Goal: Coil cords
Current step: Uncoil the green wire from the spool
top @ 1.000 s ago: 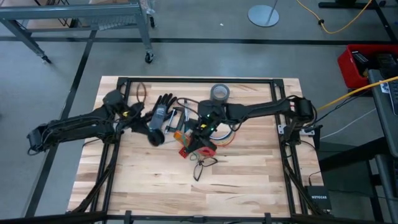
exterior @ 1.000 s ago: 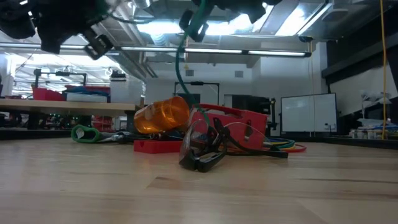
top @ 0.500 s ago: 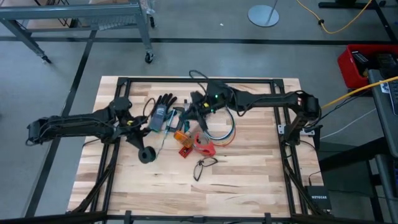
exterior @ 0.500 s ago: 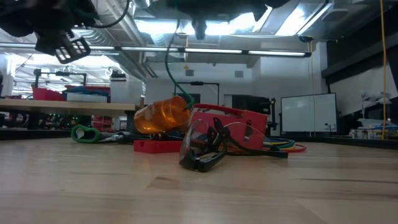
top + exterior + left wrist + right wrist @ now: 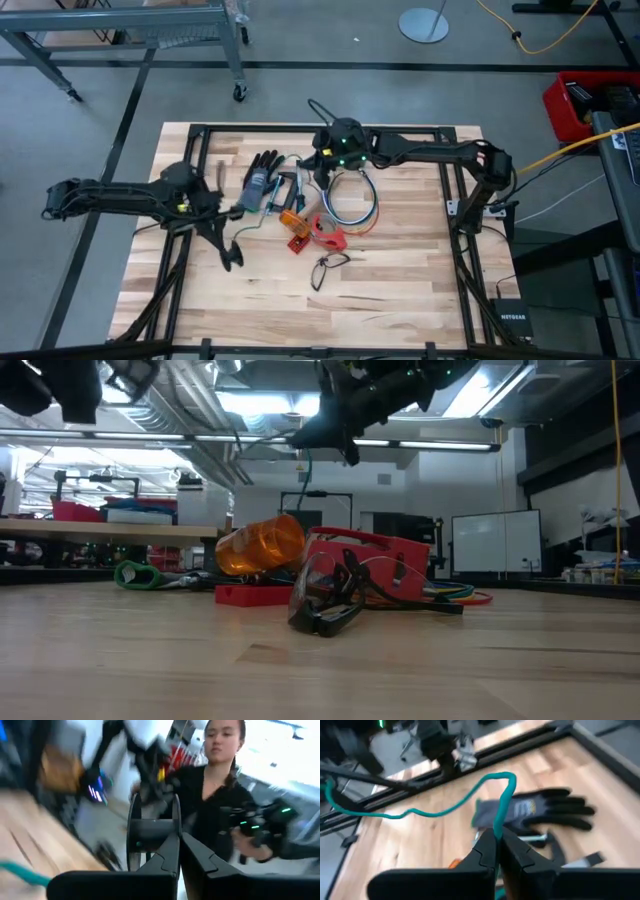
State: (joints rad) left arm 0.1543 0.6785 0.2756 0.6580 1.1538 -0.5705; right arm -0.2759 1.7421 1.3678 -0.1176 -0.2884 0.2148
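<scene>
The cords [image 5: 350,205], blue, grey-white and red-orange, lie flat on the table in a loose loop; they also show in the low view [image 5: 455,595]. A separate thin teal cord [image 5: 445,805] runs from my right gripper [image 5: 496,837] toward the left arm. My right gripper [image 5: 320,170] is shut on it, above the table near the far edge and beside the black glove [image 5: 262,178]. My left gripper [image 5: 232,258] is shut over the table's left half. The teal cord [image 5: 20,872] shows beside it, away from the fingertips [image 5: 170,850]. My right gripper pinches the teal cord [image 5: 498,822] between its two fingers. The fingers slant down toward the table's left and lie across the cord. The cord is lifted clear there, bends over above the fingers and runs off slack and wavy. Whether my left gripper touches the teal cord, I cannot tell.
An orange bottle [image 5: 290,218], a red holder [image 5: 327,233] and safety glasses [image 5: 328,265] lie mid-table. The glove's green-edged cuff shows behind them in the low view. A black metal frame [image 5: 200,130] borders the table. A person [image 5: 220,785] stands beyond it.
My right gripper has gone from above the red holder toward the table's far edge, taking the teal cord with it. My left gripper has gone toward the near edge and a little left. The teal cord now stretches out between the two arms, still slack.
</scene>
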